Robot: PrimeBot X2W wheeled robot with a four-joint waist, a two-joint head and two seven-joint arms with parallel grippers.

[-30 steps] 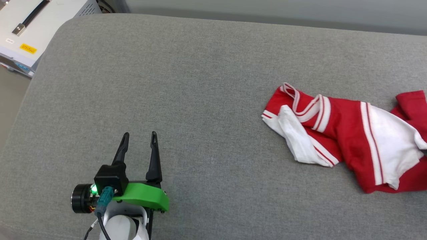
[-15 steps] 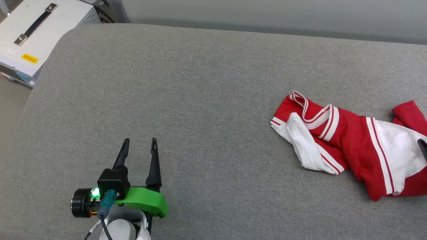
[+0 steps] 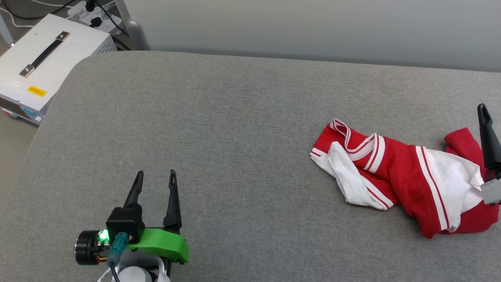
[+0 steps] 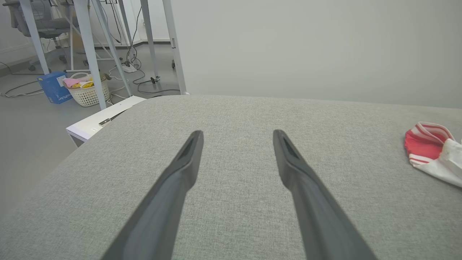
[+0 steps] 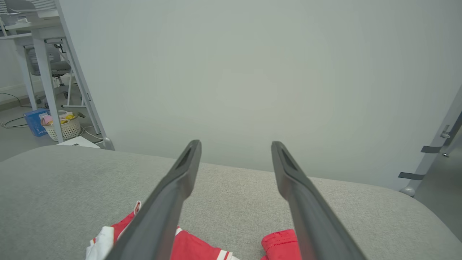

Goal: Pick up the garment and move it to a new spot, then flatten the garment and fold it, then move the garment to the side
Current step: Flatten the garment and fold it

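Head view: the whole scene sits lower than a second ago, which is camera movement and not the things; the garment [image 3: 399,176] lies crumpled at the right of the grey upholstered surface [image 3: 235,117], red body and white sleeves bunched, its folds much as before; one dark finger of the right gripper [image 3: 487,137] now rises at the garment's far right end, where a second ago none showed; the left gripper [image 3: 155,174] rests near left, well apart from the cloth, jaws wide and empty. Left wrist view: fingers spread over bare fabric; the garment's striped edge [image 4: 429,151] lies off to the right. Right wrist view: jaws wide with nothing between them, raised above the red cloth [image 5: 195,249]. Judgement: the garment has just been let go at its new spot; flattening is next, and neither gripper holds it.
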